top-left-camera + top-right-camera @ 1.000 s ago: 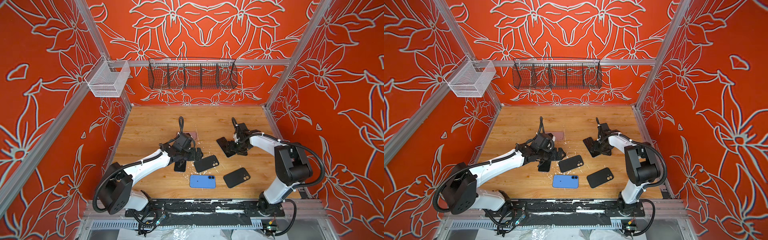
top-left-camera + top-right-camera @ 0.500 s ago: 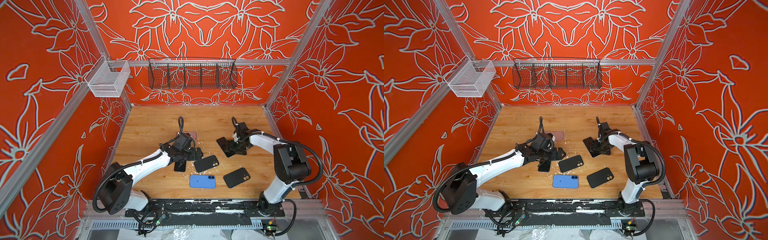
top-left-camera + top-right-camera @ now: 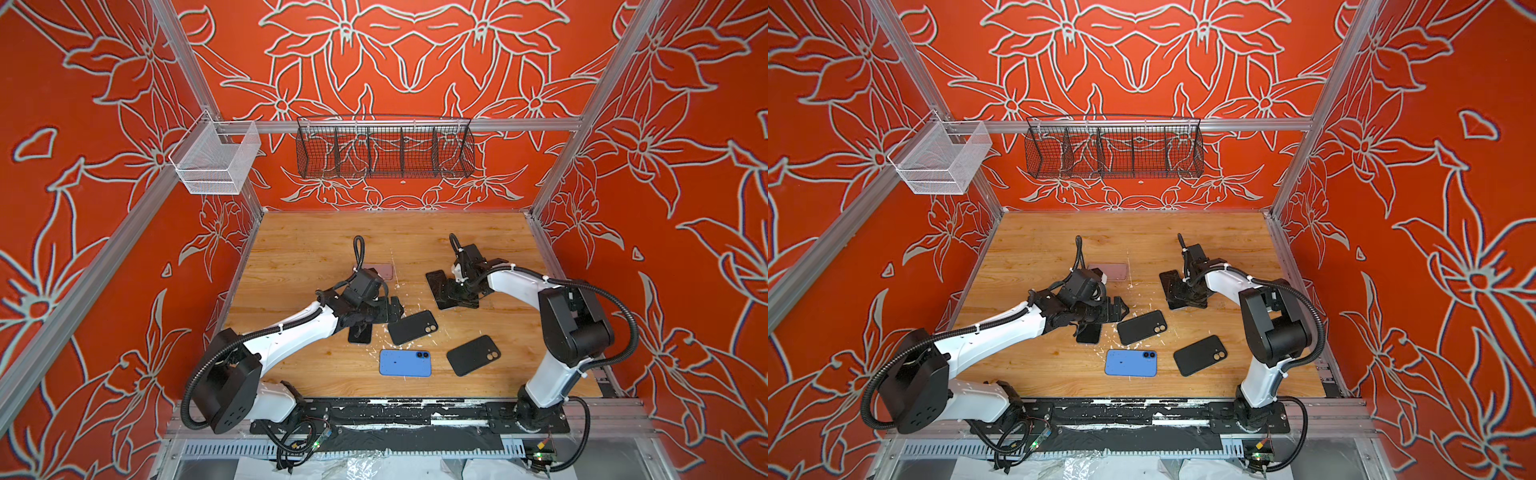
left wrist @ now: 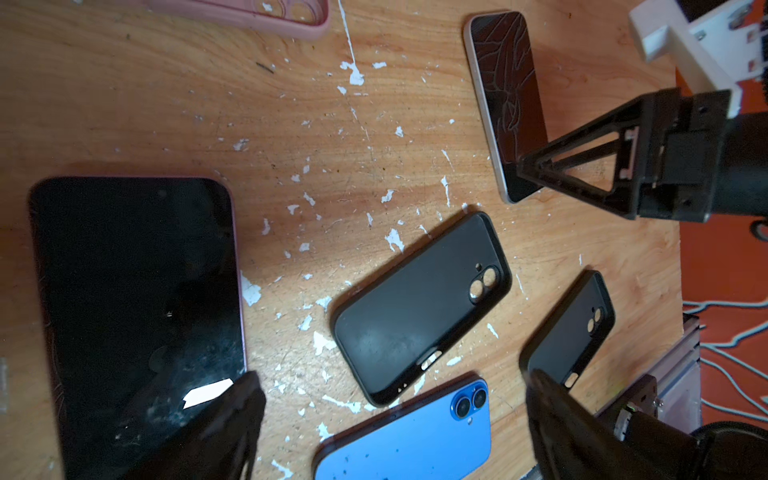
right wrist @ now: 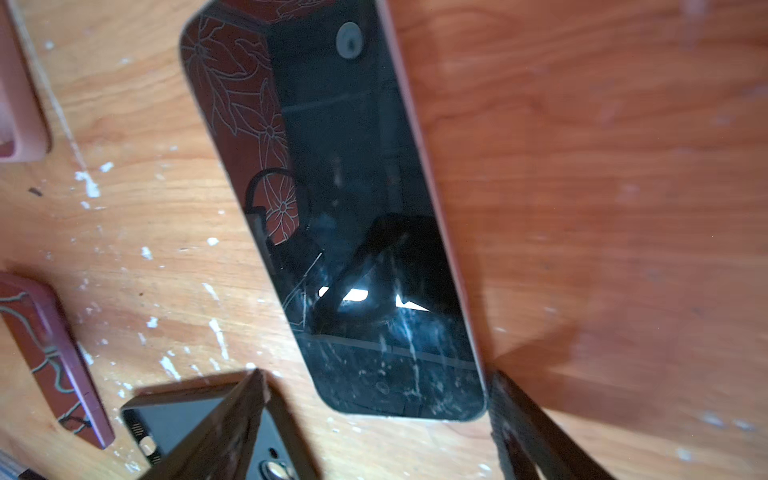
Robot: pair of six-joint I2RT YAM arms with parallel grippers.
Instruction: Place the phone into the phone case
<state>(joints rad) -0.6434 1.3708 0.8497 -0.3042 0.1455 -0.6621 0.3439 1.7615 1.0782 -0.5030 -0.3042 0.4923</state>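
Lying nearest the arms' bases, a blue phone (image 3: pixel 405 363) rests face down on the wooden worktop (image 3: pixel 311 249), its camera end toward the right. Just beside it on the right lies a second black case (image 3: pixel 473 355), tilted and open side up. A little farther in, a black case (image 3: pixel 412 327) lies at a similar slant, close to the blue phone's far edge but apart from it.

Left of that case, a pink-edged phone (image 4: pixel 133 291) lies screen up, partly under the left arm in both top views. The left pincer (image 4: pixel 392 374) is spread wide and has hold of nothing. In its wrist view one finger (image 4: pixel 232 415) overlaps the corner of the pink-edged phone and the other overlaps the end of the second black case.

Farther in on the right, a pale-edged phone (image 5: pixel 353 166) lies screen up, its glass scratched and mirroring the flowered walls. The right pincer (image 5: pixel 378 374) stands wide apart around one end of this phone, a finger (image 5: pixel 511 407) at the phone's corner. Whether it touches the phone I cannot tell; nothing is lifted.

Beyond the left arm's wrist a pink case (image 3: pixel 384 271) lies open side up, well apart from the pale-edged phone.

On the back wall hang a black wire basket (image 3: pixel 384 151) and, toward the left corner, a white mesh basket (image 3: pixel 216 160).
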